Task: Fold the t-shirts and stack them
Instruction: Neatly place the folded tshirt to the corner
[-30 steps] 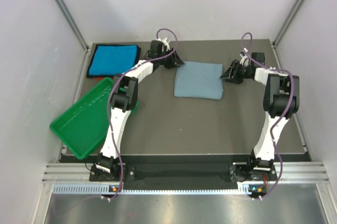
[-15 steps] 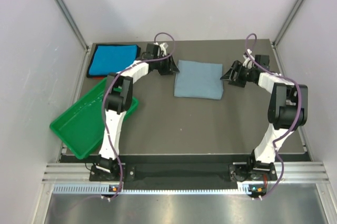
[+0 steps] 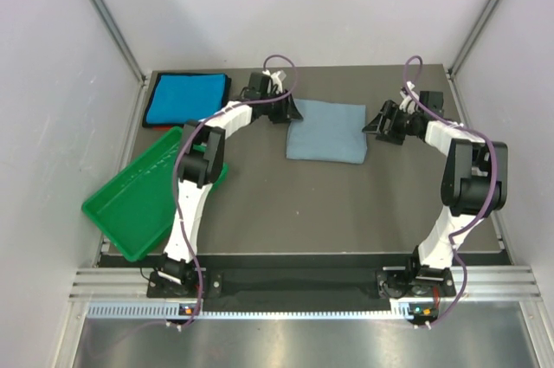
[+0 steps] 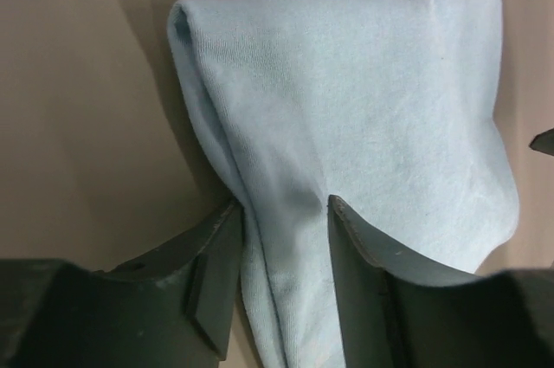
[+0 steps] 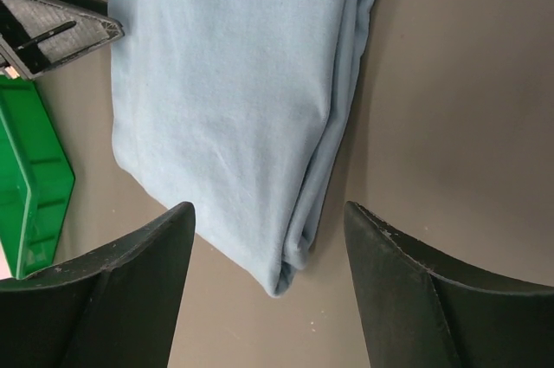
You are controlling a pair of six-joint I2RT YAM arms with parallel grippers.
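Observation:
A grey-blue t-shirt [image 3: 327, 131] lies folded into a rectangle at the middle back of the table. The turquoise t-shirt [image 3: 186, 98] lies folded at the back left corner. My left gripper [image 3: 293, 112] is at the grey shirt's left edge. In the left wrist view it [image 4: 283, 203] is open, straddling a creased fold of the grey shirt [image 4: 363, 100]. My right gripper [image 3: 372, 122] is just off the shirt's right edge. Seen from the right wrist, the right gripper [image 5: 268, 209] is open, with the folded corner of the shirt [image 5: 225, 82] lying ahead of its fingers, untouched.
A green plastic tray [image 3: 130, 199] sits tilted over the table's left edge, and a part of it [image 5: 30, 169] shows in the right wrist view. White walls with metal posts close the back and sides. The left gripper's finger [image 5: 52, 30] shows beyond the shirt.
The left gripper drew back left, then returned to the shirt's left edge. The right arm's elbow swung outward while its gripper stayed by the right edge. The grey shirt stayed put.

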